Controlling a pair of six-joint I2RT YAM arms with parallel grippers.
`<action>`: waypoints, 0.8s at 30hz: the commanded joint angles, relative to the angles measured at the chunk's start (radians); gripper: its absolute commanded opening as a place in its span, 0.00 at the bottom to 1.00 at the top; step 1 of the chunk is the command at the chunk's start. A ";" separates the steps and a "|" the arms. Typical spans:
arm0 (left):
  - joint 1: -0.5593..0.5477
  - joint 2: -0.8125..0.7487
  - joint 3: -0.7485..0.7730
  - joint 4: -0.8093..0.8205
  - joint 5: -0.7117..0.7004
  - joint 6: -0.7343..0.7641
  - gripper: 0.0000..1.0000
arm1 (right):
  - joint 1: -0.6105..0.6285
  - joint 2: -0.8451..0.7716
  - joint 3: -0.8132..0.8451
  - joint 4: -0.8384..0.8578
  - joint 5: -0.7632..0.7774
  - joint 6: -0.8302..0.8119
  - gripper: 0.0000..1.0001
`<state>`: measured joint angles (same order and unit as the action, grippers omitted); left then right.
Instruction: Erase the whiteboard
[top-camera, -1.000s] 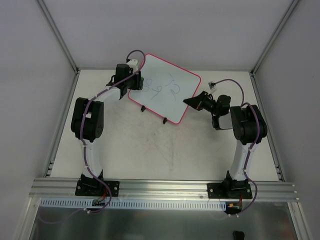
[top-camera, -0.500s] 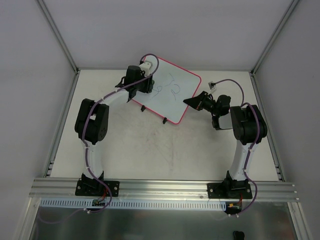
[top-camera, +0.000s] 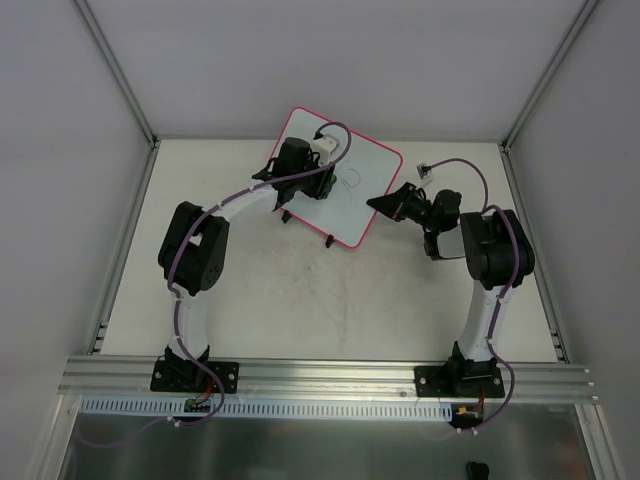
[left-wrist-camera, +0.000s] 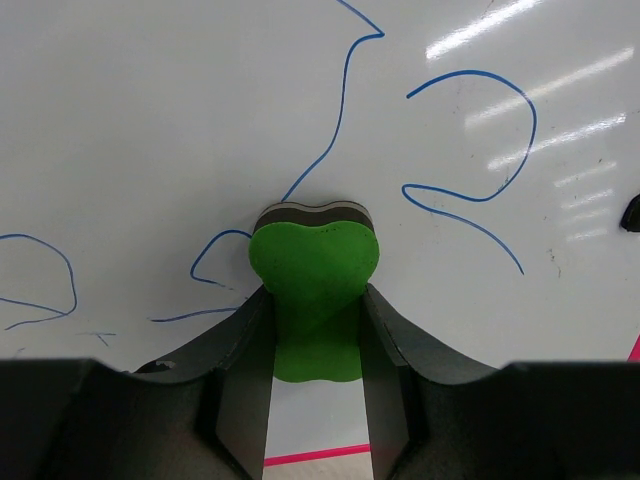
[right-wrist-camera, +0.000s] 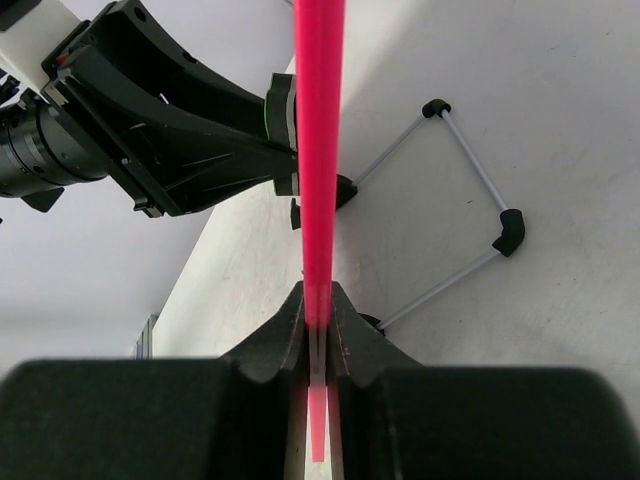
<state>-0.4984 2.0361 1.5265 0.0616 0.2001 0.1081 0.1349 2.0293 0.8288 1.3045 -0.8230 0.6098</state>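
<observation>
The whiteboard (top-camera: 360, 205), white with a pink-red frame, stands tilted on two black clip feet at the back middle of the table. My left gripper (top-camera: 322, 178) is shut on a green bone-shaped eraser (left-wrist-camera: 314, 280) and presses it against the board face (left-wrist-camera: 180, 120), among blue handwritten marks (left-wrist-camera: 470, 150). My right gripper (top-camera: 380, 203) is shut on the board's right edge; in the right wrist view the pink frame (right-wrist-camera: 318, 150) runs edge-on between the closed fingers (right-wrist-camera: 285, 335). A faint mark (top-camera: 354, 181) shows on the board to the right of the left gripper.
A wire stand (right-wrist-camera: 470, 215) with black corner pieces props the board from behind. A small white item (top-camera: 425, 170) lies by the right arm's cable. Grey walls close in the table at the back and sides. An aluminium rail (top-camera: 330, 375) runs along the near edge.
My left gripper has swept right across the board with the eraser. The numerals on the left part of the board are now mostly hidden from above by the gripper. The right arm and the board have not moved.
</observation>
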 joint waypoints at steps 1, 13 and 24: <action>0.000 0.059 0.001 -0.098 -0.037 0.012 0.00 | 0.034 -0.017 0.026 0.226 -0.042 -0.058 0.00; 0.184 0.110 0.112 -0.170 -0.044 -0.054 0.00 | 0.038 -0.014 0.035 0.226 -0.065 -0.068 0.00; 0.282 0.145 0.175 -0.244 -0.021 -0.202 0.00 | 0.043 -0.021 0.032 0.226 -0.070 -0.071 0.00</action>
<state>-0.2321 2.1368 1.6913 -0.1192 0.2077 -0.0277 0.1444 2.0289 0.8398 1.3132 -0.8402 0.6094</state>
